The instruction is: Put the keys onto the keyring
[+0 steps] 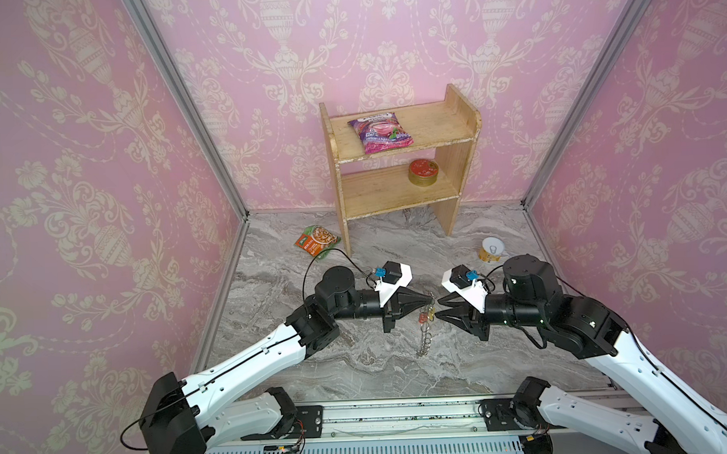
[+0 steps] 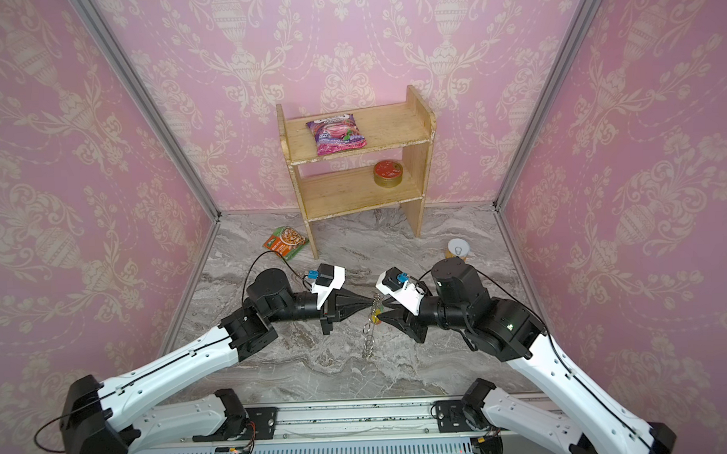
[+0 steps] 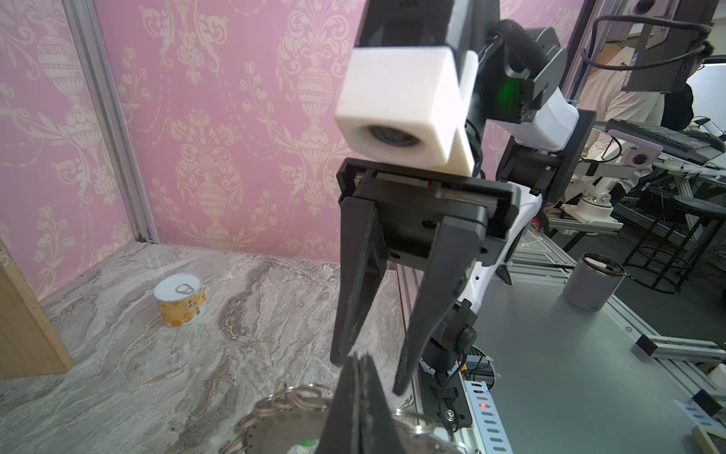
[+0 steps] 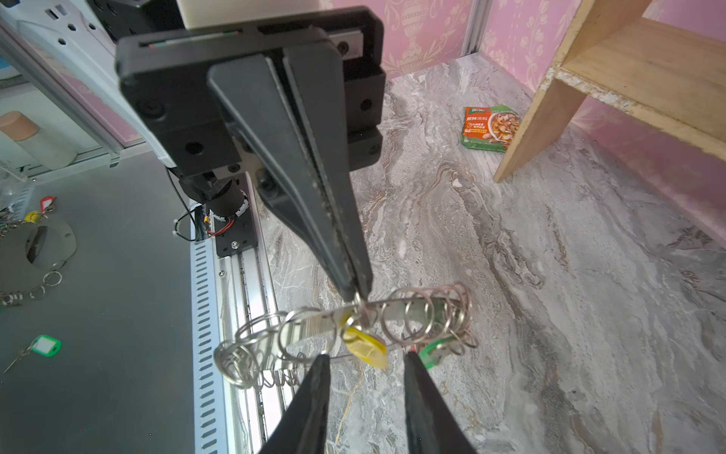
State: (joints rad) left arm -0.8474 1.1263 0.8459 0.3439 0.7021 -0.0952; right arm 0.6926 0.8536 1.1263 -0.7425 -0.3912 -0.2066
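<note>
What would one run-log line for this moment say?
left end effector: shut on keyring | right end effector: open, tips near yellow tag | keyring: hangs edge-on between both arms

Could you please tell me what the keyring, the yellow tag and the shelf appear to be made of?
The keyring looks like steel: a dull grey plate with shiny wire loops. The yellow tag is probably plastic, glossy and slightly translucent. The shelf looks like wood, possibly bamboo: pale grain, chipped edges.
</note>
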